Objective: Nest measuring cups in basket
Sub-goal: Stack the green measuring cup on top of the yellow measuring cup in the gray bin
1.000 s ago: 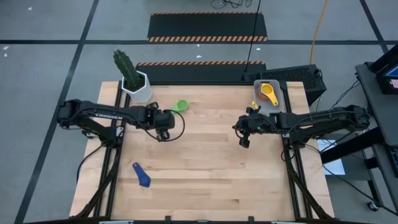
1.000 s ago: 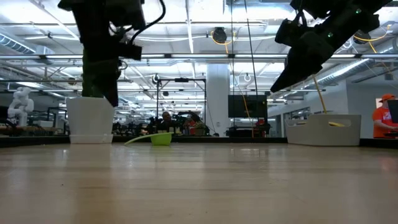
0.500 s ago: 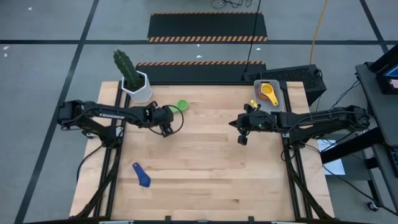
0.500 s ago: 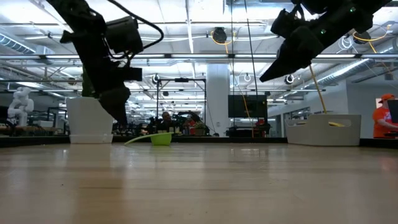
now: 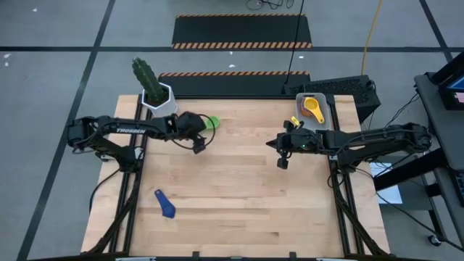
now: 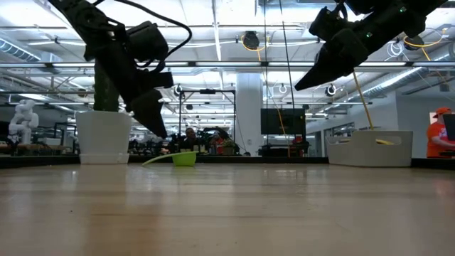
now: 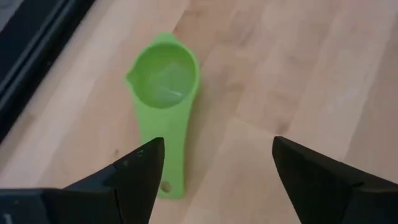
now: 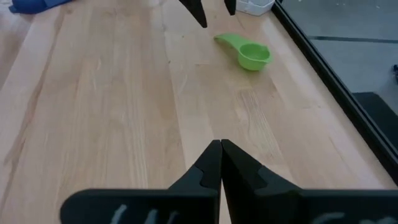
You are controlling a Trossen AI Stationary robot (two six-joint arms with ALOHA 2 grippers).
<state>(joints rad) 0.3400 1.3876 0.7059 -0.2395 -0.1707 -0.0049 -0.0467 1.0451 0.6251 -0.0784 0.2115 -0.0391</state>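
Observation:
A green measuring cup [image 7: 163, 81] lies upright on the wood near the table's far left, its flat handle [image 7: 168, 168] pointing back toward my left gripper [image 7: 217, 143]. That gripper [image 5: 199, 143] hangs open just on the near side of the cup [image 5: 212, 122], slanting down and touching nothing. A blue cup [image 5: 165, 204] lies near the front left. The basket [image 5: 324, 116] at the far right holds a yellow cup [image 5: 313, 109] with an orange one beside it. My right gripper [image 5: 282, 161] is shut in the air near the basket, empty.
A white hexagonal pot with a cactus [image 5: 156, 98] stands at the far left corner, to the left of the green cup. The table's middle and near right are bare wood [image 5: 254, 196]. A person in orange [image 6: 442, 135] shows in the room beyond.
My left gripper has swung toward the table's far edge and a little to the right, sinking and tipping its fingers outward to the right. My right gripper has tipped slightly more level while staying in place. The cups have not moved.

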